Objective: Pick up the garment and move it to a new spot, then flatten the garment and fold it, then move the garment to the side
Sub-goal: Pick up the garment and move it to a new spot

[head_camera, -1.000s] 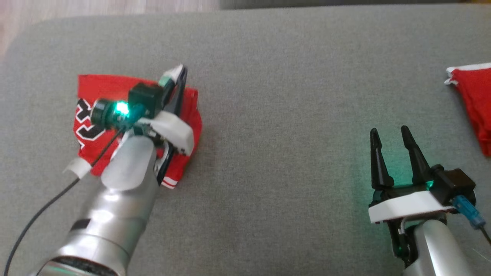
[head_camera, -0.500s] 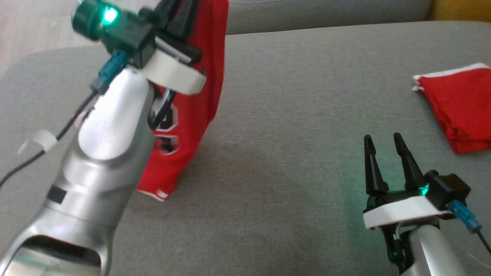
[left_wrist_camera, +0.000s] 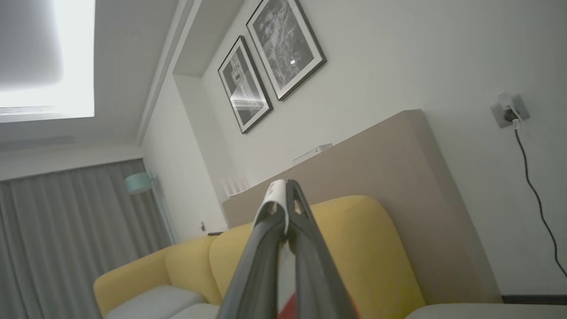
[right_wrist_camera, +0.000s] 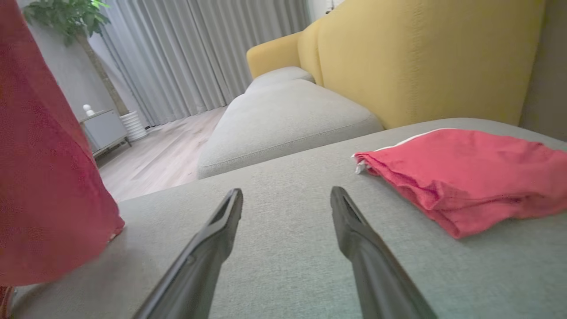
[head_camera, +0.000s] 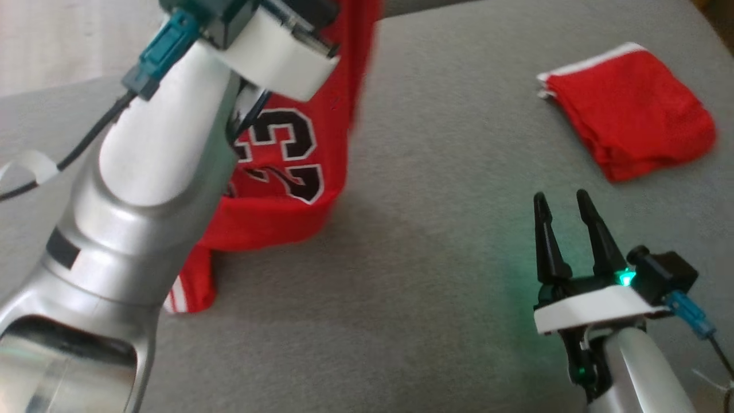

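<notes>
The garment point(head_camera: 287, 172) is a red jersey with black-and-white numbers and striped trim. It hangs from my raised left arm point(head_camera: 155, 189), its lower hem still on the grey cushion point(head_camera: 430, 258). My left gripper point(left_wrist_camera: 283, 186) points up at the room, shut on a white-edged fold of the garment point(left_wrist_camera: 288, 310). The hanging red cloth point(right_wrist_camera: 40, 177) shows at the left of the right wrist view. My right gripper point(head_camera: 561, 197) stands open and empty above the cushion at the lower right, its fingers point(right_wrist_camera: 212, 239) apart.
A second red cloth point(head_camera: 631, 109), folded, lies on the cushion at the far right, just beyond my right gripper point(right_wrist_camera: 287, 192). A yellow sofa back point(right_wrist_camera: 421, 57) rises behind the red cloth point(right_wrist_camera: 465, 177). Bare cushion lies between the two arms.
My left arm has lifted the garment from flat on the cushion until it hangs, and the jersey has unfolded. The head camera has shifted. The right gripper has moved a little.
</notes>
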